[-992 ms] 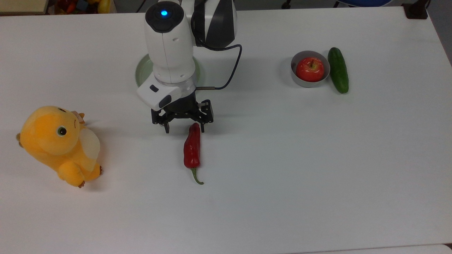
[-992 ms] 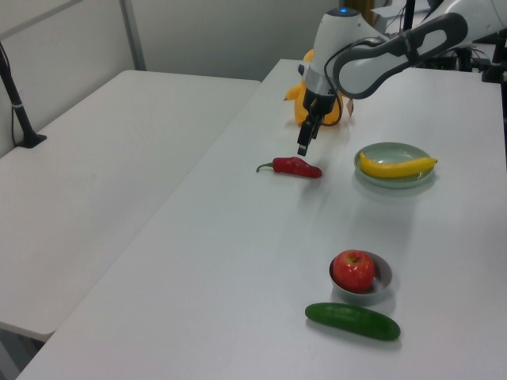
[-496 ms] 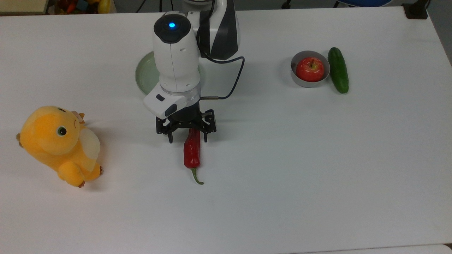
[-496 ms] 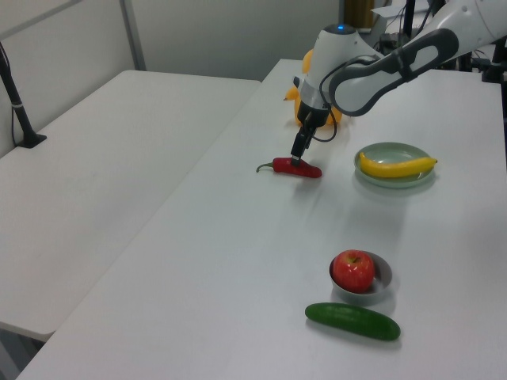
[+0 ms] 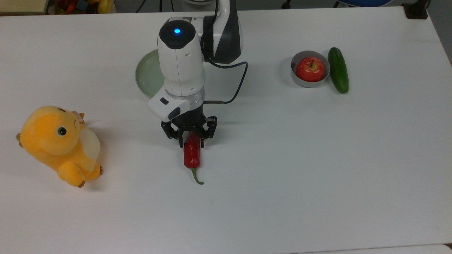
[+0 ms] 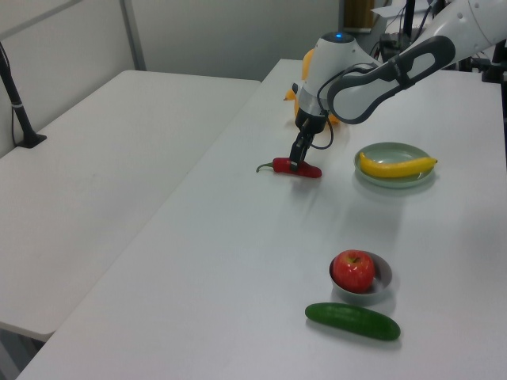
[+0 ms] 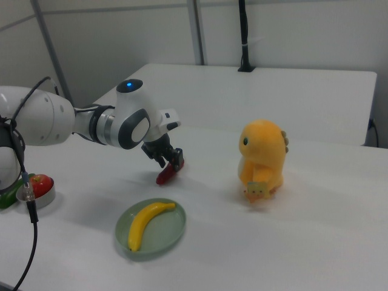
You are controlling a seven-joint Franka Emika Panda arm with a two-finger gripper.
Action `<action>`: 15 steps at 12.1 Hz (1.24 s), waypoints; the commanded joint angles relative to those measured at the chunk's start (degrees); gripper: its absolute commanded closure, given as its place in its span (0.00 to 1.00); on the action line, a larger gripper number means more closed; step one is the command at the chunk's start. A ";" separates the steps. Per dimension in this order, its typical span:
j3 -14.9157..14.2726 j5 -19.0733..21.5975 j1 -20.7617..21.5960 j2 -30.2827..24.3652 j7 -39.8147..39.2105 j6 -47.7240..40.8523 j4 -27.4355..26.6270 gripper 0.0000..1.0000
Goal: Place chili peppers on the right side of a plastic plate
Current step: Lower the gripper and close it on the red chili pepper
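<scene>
Chili pepper (image 5: 191, 155) lying mid-table, long axis running from the near edge toward the far edge in the top view, stem nearest. Gripper (image 5: 192, 139) straddles its far end, fingers narrowly parted on either flank, grasp not confirmed. Plastic plate (image 5: 145, 76) lies beyond.

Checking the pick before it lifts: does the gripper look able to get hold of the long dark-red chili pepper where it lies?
Probably yes. The gripper sits down over the long dark-red chili pepper near its blunt end, a finger on either side, and nothing on the white table crowds it.
</scene>
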 commanded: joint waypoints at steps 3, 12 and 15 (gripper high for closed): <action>-1.09 1.12 1.13 0.48 2.43 0.83 -0.03 0.91; -1.87 1.21 -2.30 -9.96 0.86 -9.87 -0.64 0.95; -4.15 1.21 -2.48 -14.27 -5.18 -18.12 -1.52 0.95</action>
